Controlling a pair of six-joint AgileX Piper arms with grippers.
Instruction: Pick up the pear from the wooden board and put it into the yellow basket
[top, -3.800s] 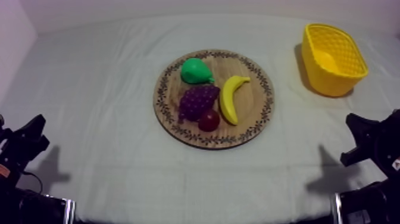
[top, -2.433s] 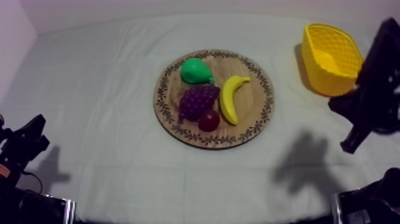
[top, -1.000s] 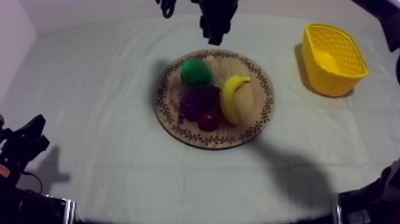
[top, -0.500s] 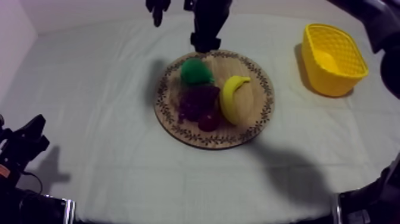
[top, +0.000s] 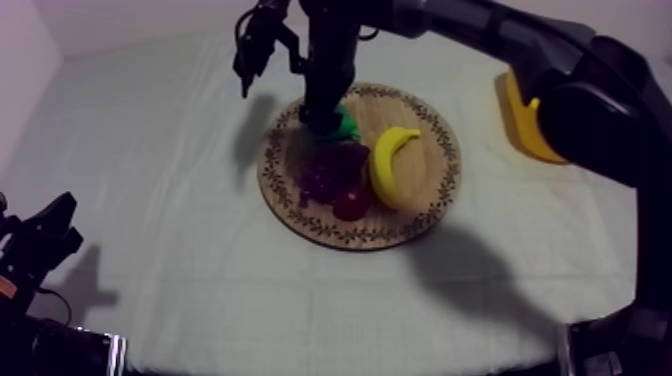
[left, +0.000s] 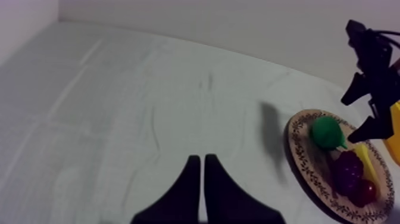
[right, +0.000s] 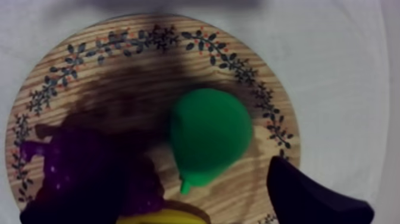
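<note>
the fingers of my right gripper (left: 351, 119) stand wide apart and hold nothing. they hang just above the pear (right: 208, 134) and do not touch it. one finger (right: 309, 193) shows close beside the pear's fat round part, with a bit of bare board between them.

right under the fingers, the pear lies on its side on the wooden board (right: 238, 53), near the rim. its little stem points toward the banana (right: 161, 215). on the side away from that finger lie the grapes (right: 89, 173), very close to the pear. a bit farther from the fingers, past the grapes, sits the small red fruit (top: 350, 205).

i think the pear is a light, hard toy with a smooth skin. it should not squash, but it could slip or roll out of a weak pinch. the best spot to hold looks like the fat round part, with one finger on each side. the finger on the grapes' side has little room, so it must go down with care.

the yellow basket (top: 522, 125) is well away from the fingers, off the board and partly behind my right arm (top: 560, 60). the fingers of my left gripper (left: 199, 176) lie pressed together with nothing in them, far from the board, over bare cloth (left: 119, 119).
</note>
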